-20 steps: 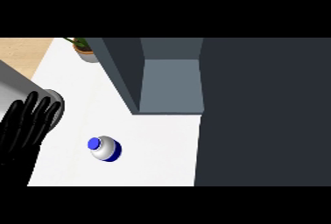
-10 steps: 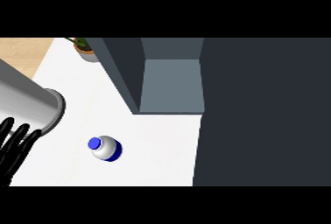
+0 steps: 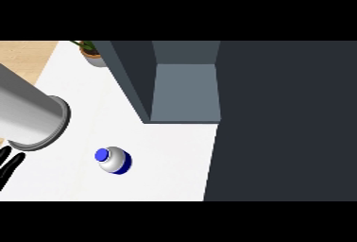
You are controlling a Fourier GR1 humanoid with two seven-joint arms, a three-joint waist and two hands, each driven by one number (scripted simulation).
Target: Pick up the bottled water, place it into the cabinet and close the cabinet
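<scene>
The bottled water stands upright on the white counter, seen from above: a blue cap on a white and blue body. Nothing touches it. My left hand shows only as black fingers at the left edge, straight, well left of the bottle. A grey cylinder crosses the view above it. The dark cabinet stands open behind the bottle, its grey inner floor bare. My right hand is out of view.
A big dark panel fills the right side, up to the counter's right edge. A potted plant stands at the back left next to the cabinet's side wall. Wooden floor shows beyond the counter.
More of the grey cylinder shows, and my left hand has slid down to the left edge until only its fingers show. The bottle has stayed put.
</scene>
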